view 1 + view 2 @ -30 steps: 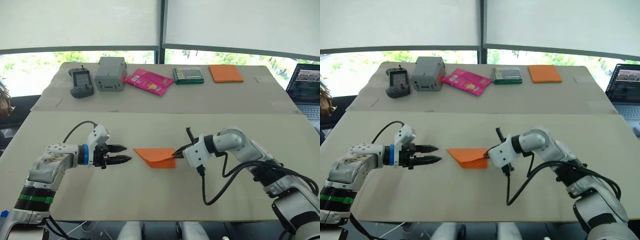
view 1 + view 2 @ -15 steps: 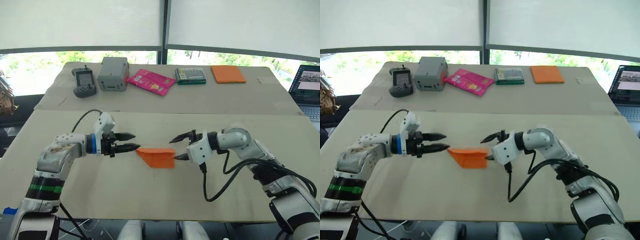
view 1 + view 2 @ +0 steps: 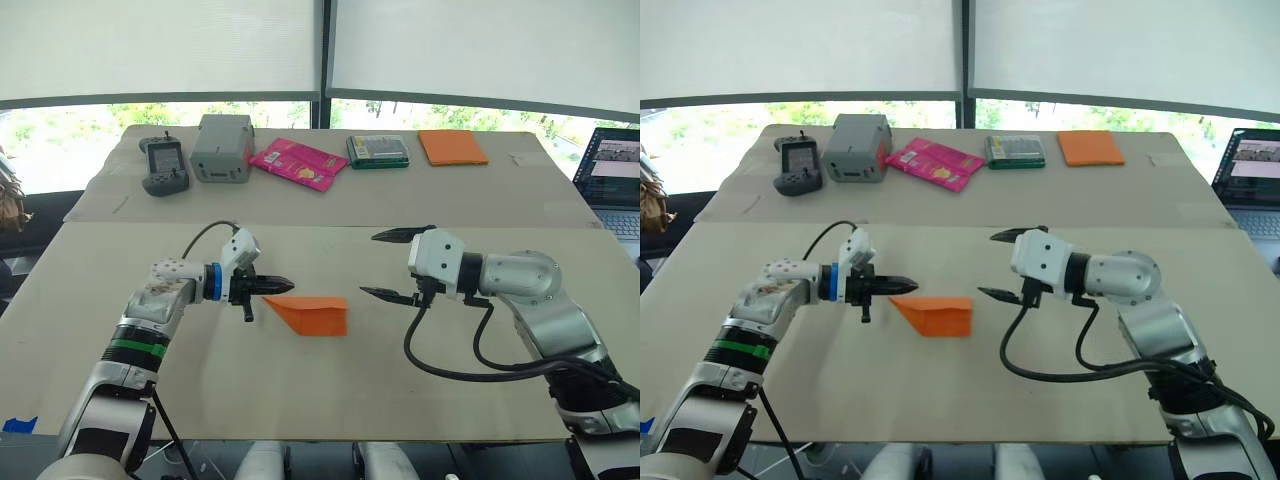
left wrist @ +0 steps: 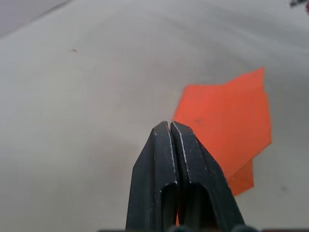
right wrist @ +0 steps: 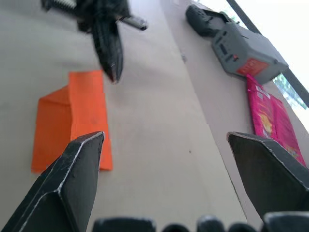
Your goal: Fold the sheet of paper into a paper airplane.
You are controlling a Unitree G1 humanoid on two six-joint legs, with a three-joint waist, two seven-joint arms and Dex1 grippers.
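- The thin bright orange sheet of paper point(image 3: 312, 313), part-folded to a point, lies flat on the beige surface point(image 3: 300, 390) between our two hands.
- Our left hand point(image 3: 281, 285), fingers pressed together, hovers at its pointed corner, likely to pin or crease it.
- Our right hand point(image 3: 392, 265) stands wide open, clear of the paper, holding nothing.
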